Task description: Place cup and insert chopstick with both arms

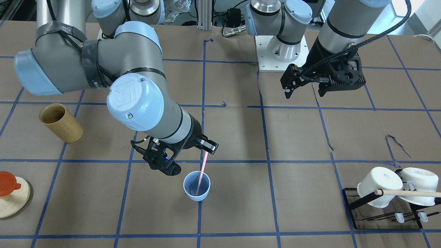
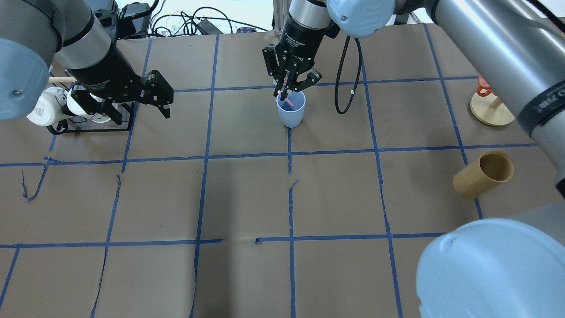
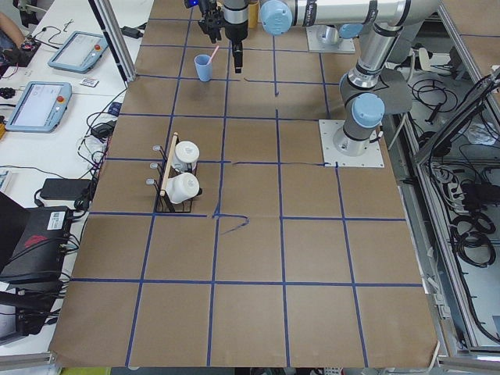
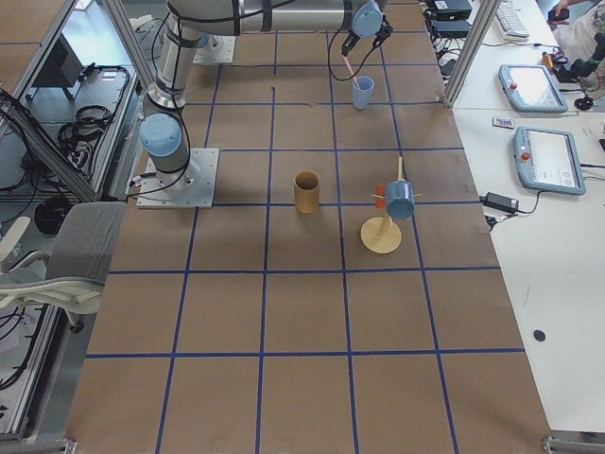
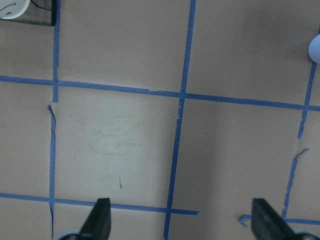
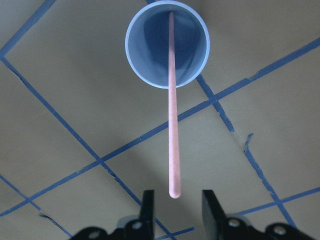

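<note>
Pink chopstick (image 6: 172,105) is in the blue cup (image 1: 188,188), leaning: lower tip down inside, upper end well above the rim. The blue cup stands upright at low centre of the front view, on a blue tape line of the table (image 1: 241,206). Just above it is the right gripper (image 6: 177,200). Its fingers are apart with the chopstick's top end in the gap, and the wrist view shows no contact on either side. At upper right of the front view is the left gripper (image 5: 182,222), fingers spread wide, nothing between them, over brown paper well apart from the blue cup. Wooden tumbler (image 1: 62,123) upright at mid left. Round stand (image 1: 13,203) with an orange cup (image 1: 5,184) at lower left. Rack (image 1: 361,200) with two white mugs (image 1: 379,186) at lower right.
</note>
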Controlling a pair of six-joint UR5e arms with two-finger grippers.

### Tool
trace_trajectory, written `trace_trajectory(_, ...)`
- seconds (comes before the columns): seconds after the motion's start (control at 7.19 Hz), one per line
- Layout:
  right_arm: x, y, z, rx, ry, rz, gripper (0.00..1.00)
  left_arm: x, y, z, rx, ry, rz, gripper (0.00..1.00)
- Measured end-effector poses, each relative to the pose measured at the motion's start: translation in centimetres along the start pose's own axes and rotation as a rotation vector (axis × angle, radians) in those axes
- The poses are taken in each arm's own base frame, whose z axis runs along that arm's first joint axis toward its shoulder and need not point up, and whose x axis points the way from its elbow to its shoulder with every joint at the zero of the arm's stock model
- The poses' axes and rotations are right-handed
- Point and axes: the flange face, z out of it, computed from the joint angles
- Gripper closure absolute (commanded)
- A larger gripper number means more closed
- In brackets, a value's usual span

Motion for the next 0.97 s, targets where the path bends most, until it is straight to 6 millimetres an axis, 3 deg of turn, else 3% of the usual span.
trace_trajectory(0.14,0.1,-0.2,0.2,0.016,0.001,-0.004,0.27,0.0,0.0,0.0,0.001,0.000,0.000,0.00)
trace_trajectory(0.28,0.3,-0.5,-0.3,0.050,0.012,-0.026,0.07,0.0,0.0,-0.1,0.001,0.000,-0.001,0.00)
trace_trajectory(0.42,0.7,-0.8,-2.3,0.111,0.026,-0.096,0.00,0.0,0.0,-0.1,0.001,0.000,-0.001,0.00)
trace_trajectory(0.7,4.1,-2.1,-10.4,0.267,0.051,-0.246,0.00,0.0,0.0,-0.1,0.001,0.000,-0.001,0.00)
trace_trajectory(0.83,6.8,-1.3,-14.3,0.336,0.088,-0.322,0.00,0.0,0.0,0.0,0.001,0.000,-0.001,0.00)
trace_trajectory(0.97,9.5,0.9,-16.7,0.369,0.136,-0.402,0.00,0.0,-0.1,0.0,0.000,0.000,-0.001,0.00)
